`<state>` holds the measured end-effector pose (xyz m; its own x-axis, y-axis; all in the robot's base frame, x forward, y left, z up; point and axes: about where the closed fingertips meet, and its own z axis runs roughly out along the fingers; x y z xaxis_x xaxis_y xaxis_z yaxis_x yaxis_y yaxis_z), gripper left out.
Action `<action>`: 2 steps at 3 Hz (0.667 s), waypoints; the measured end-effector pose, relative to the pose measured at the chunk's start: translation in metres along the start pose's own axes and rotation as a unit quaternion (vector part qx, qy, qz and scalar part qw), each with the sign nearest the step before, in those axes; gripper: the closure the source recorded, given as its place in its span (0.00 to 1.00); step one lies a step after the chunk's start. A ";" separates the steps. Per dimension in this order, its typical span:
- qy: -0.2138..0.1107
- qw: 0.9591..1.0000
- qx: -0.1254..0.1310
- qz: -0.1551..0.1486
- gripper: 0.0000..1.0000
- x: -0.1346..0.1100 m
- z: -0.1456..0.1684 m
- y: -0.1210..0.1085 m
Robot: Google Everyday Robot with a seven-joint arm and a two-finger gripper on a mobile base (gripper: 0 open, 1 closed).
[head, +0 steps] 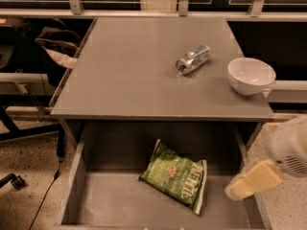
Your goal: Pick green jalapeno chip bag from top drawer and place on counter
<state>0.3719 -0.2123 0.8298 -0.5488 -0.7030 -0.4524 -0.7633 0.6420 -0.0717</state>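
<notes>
The green jalapeno chip bag [176,177] lies flat on the floor of the open top drawer [105,202], right of its middle, with white lettering facing up. The grey counter [139,75] is above the drawer. My gripper [253,180] is at the lower right, over the drawer's right wall, to the right of the bag and apart from it. Only one pale yellow finger [254,179] shows below the white wrist housing.
A crushed silver can [193,60] lies on the counter right of centre. A white bowl [251,75] stands near the counter's right edge. A chair with a bag on it [55,47] is to the left. Speckled floor surrounds the table.
</notes>
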 end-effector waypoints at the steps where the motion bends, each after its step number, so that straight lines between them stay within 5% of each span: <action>1: 0.037 0.997 0.060 0.013 0.00 0.006 0.016 -0.001; 2: 0.044 0.996 0.069 0.030 0.00 0.011 0.015 -0.006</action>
<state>0.3752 -0.2192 0.8115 -0.6237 -0.6828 -0.3803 -0.6780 0.7148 -0.1715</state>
